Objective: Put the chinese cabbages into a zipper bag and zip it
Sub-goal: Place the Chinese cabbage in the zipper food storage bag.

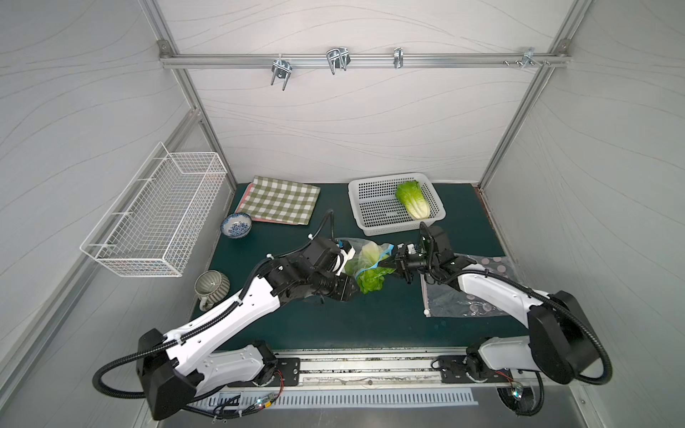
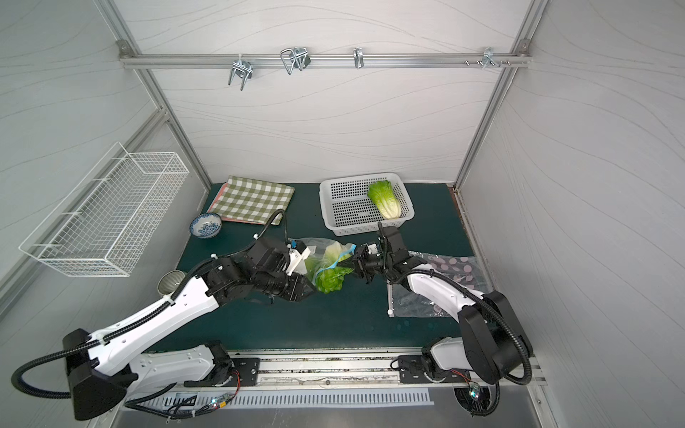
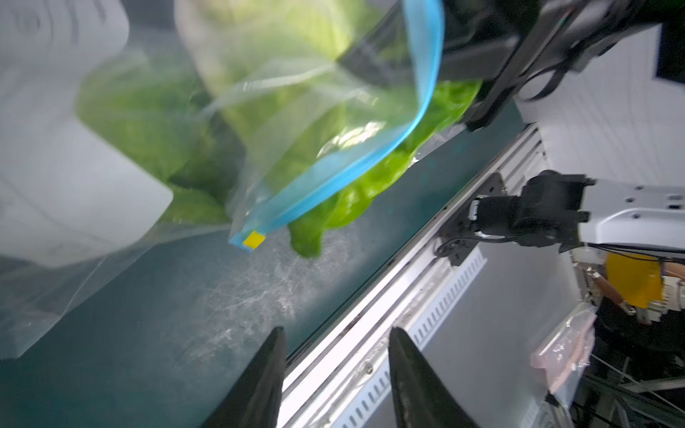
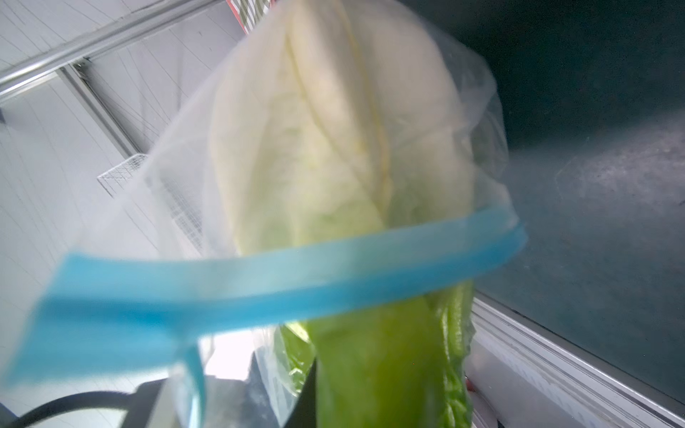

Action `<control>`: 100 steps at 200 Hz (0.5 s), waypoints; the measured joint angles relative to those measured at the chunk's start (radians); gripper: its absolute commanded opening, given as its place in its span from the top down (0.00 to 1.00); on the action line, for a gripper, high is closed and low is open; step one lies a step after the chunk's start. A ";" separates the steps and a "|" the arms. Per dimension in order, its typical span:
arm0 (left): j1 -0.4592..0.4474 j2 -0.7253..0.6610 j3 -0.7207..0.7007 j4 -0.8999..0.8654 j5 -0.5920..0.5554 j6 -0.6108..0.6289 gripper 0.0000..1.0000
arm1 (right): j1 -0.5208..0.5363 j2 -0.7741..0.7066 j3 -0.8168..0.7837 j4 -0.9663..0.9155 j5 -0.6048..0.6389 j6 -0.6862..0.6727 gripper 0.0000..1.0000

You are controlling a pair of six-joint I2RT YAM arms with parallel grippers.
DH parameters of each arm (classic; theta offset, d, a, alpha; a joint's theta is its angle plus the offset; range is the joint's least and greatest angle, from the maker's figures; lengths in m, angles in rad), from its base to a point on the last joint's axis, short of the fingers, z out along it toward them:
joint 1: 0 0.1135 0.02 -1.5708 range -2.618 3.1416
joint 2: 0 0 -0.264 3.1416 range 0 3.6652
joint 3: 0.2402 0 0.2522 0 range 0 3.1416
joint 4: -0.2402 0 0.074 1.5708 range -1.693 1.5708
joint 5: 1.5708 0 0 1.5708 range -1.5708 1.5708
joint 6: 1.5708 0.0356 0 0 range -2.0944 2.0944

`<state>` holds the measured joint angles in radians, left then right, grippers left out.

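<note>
Zipper bag [image 3: 281, 85] carries one plain yellow tab [image 3: 253, 239].

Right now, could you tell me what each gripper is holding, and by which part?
The right gripper pinches a chinese cabbage by its green leafy end; the left gripper is open and holds nothing.

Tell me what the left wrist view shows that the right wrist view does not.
Only left wrist: the left gripper, jaws apart and empty, and a yellow tab at the end of the blue zip strip. Only right wrist: the white wire basket behind the clear plastic zipper bag. Both: that bag, not zipped, its blue strip, a pale cabbage head inside and green leaves sticking out.
</note>
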<state>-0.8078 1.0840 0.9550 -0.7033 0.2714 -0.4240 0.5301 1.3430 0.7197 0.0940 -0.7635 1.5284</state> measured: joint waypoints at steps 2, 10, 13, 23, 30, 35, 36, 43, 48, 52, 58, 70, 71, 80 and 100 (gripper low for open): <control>-0.001 -0.010 -0.018 0.008 -0.008 0.003 0.52 | -0.001 0.000 0.000 0.002 0.000 0.002 1.00; -0.008 -0.050 -0.076 0.032 -0.037 0.018 0.52 | -0.003 0.000 0.000 0.011 -0.001 0.011 1.00; -0.011 -0.061 -0.092 0.040 -0.041 0.023 0.52 | -0.003 0.000 0.000 0.014 -0.002 0.016 1.00; -0.022 -0.096 -0.142 0.074 -0.066 0.042 0.52 | -0.006 0.000 0.000 0.023 -0.004 0.026 1.00; -0.031 -0.109 -0.165 0.098 -0.081 0.056 0.52 | -0.008 0.001 0.000 0.030 -0.005 0.032 1.00; -0.038 -0.117 -0.180 0.124 -0.091 0.070 0.52 | -0.008 0.002 0.000 0.034 -0.006 0.035 1.00; -0.039 -0.117 -0.182 0.127 -0.092 0.072 0.52 | -0.008 0.002 0.000 0.034 -0.006 0.036 1.00; -0.047 -0.121 -0.196 0.158 -0.106 0.089 0.52 | -0.008 0.003 0.000 0.039 -0.008 0.042 1.00; -0.052 -0.121 -0.204 0.179 -0.119 0.102 0.52 | -0.008 0.003 0.000 0.041 -0.009 0.045 1.00; -0.056 -0.119 -0.211 0.198 -0.130 0.114 0.52 | -0.008 0.003 0.000 0.042 -0.009 0.047 1.00; -0.062 -0.117 -0.217 0.221 -0.148 0.133 0.52 | -0.009 0.003 0.000 0.045 -0.011 0.051 1.00; -0.071 -0.106 -0.224 0.260 -0.178 0.168 0.52 | -0.009 0.003 0.000 0.051 -0.012 0.054 1.00; -0.071 -0.105 -0.225 0.262 -0.182 0.171 0.52 | -0.009 0.003 0.000 0.051 -0.013 0.054 1.00; -0.081 -0.090 -0.225 0.288 -0.216 0.210 0.52 | -0.009 0.003 0.000 0.055 -0.015 0.055 1.00; -0.116 -0.053 -0.233 0.344 -0.315 0.299 0.51 | -0.009 0.003 0.000 0.056 -0.021 0.060 1.00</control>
<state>-0.9237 1.0309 0.7219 -0.3588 -0.0437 -0.1253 0.5213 1.3460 0.7197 0.1501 -0.7849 1.5879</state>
